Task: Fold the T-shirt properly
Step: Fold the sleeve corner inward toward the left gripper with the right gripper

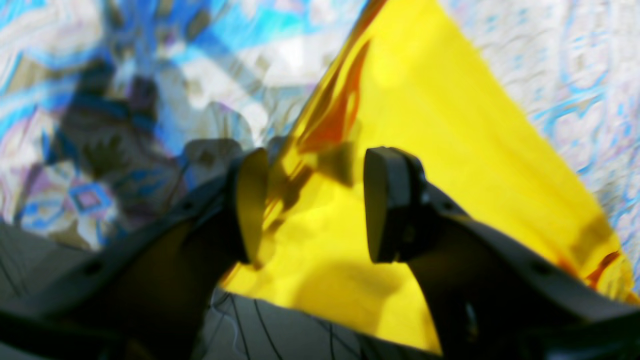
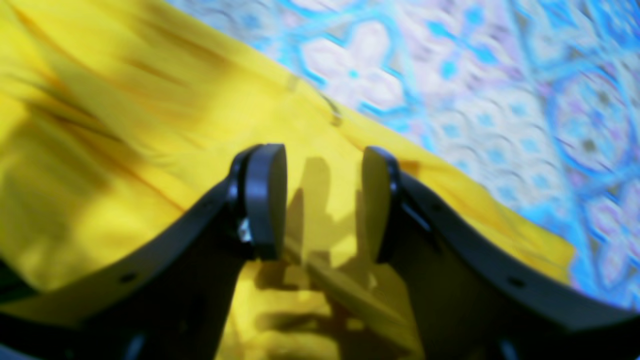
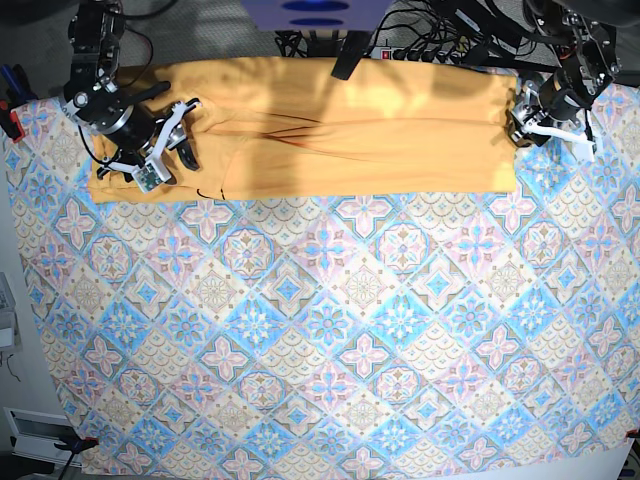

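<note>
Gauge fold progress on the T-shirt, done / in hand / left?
Done, apparently: the T-shirt lies as a long band along one side of the tablecloth, layers overlapping.
In hand: nothing gripped; left gripper and right gripper stand open over the cloth near opposite ends.
Left: probably smoothing the creases, then folding the band's length into something compact.

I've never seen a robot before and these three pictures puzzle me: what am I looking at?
You see a robot with two arms, each ending in an end effector, a hand with two dark fingers. Two pictures come from cameras on its wrists, left and right; the third looks down on everything. A tile-patterned cloth covers the table. On it, along one edge, lies a yellow shirt, partly folded. The left end effector and the right end effector are both open over it; neither seems to grip anything.
</note>
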